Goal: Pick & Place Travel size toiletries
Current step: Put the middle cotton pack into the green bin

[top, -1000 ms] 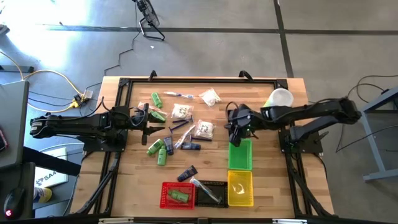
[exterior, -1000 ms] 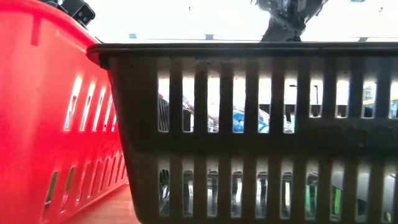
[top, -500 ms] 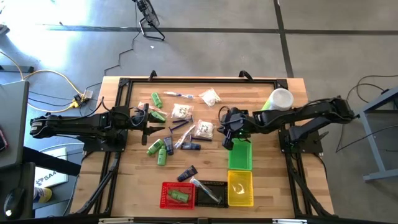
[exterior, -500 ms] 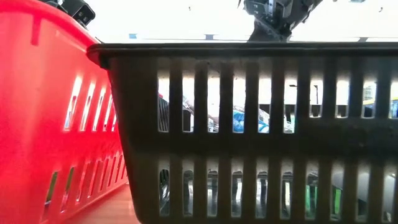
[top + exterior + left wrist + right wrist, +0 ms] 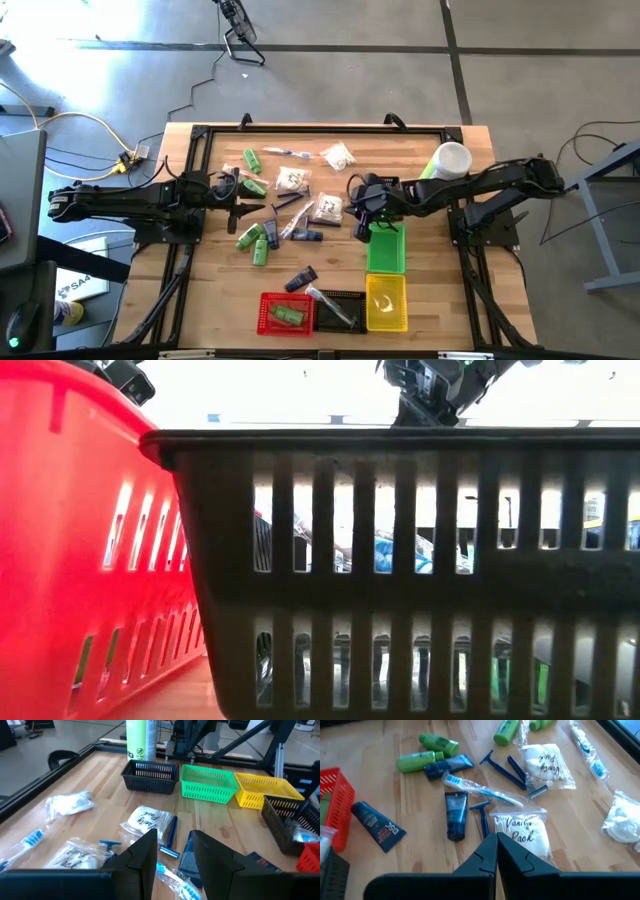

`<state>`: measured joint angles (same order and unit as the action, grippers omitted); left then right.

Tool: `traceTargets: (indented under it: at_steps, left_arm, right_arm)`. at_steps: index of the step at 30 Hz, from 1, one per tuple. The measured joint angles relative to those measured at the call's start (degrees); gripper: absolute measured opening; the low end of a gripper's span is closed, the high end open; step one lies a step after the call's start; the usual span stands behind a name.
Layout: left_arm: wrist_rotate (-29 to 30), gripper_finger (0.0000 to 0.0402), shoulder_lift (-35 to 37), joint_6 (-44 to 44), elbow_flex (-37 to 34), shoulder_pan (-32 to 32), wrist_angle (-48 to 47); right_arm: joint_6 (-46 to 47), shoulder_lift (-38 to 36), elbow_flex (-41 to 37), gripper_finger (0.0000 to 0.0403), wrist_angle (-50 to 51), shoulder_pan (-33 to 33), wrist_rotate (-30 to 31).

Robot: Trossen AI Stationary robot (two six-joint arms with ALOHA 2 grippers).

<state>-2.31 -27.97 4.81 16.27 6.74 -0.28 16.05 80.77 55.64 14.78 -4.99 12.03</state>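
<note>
Our right claw [image 5: 364, 207], pressed together and empty, hangs over the vanity packet [image 5: 522, 835] at counter center, probably lining up a grab, while left claw [image 5: 243, 198] waits spread at 9 o'clock.

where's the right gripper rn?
High view: the right gripper hovers mid-table, fingers shut, between the white Vanity Pack packet and the green mesh basket.

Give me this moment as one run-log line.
right gripper: shut, empty, above Vanity Pack packet | left gripper: open, idle at table's left side | green basket: beside right gripper
</note>
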Motion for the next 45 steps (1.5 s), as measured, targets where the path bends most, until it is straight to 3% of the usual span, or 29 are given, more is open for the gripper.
traceTargets:
  at_steps: [11, 16, 21, 26, 38, 45]
  left_arm:
    - [0.0, 0.0124, 0.0, 0.0, 0.0, 0.0, 0.1]
    - [0.2, 0.0124, 0.0, 0.0, 0.0, 0.0, 0.1]
    - [7.0, 0.0124, 0.0, 0.0, 0.0, 0.0, 0.1]
    - [13.1, 0.0124, 0.0, 0.1, 0.0, 0.0, 0.1]
    - [13.2, 0.0124, 0.0, 2.1, 0.0, 0.0, 0.1]
    - [13.3, 0.0125, 0.0, 4.1, 0.0, 0.0, -0.6]
  right_arm:
    - [-5.0, 0.0, 0.0, 0.0002, -5.5, 0.3, 0.3]
    - [-11.8, 0.0, 0.0, 0.0002, -6.6, 0.3, 5.3]
    - [-22.1, 0.0, 0.0, 0.0002, -7.4, 2.5, 9.3]
    - [-26.6, 0.0, 0.0, 0.0002, -8.8, 7.5, 7.2]
    - [-20.6, 0.0, 0.0, 0.0002, -8.6, 12.6, -2.0]
    - [-21.5, 0.0, 0.0, 0.0002, -7.0, 12.6, -2.0]
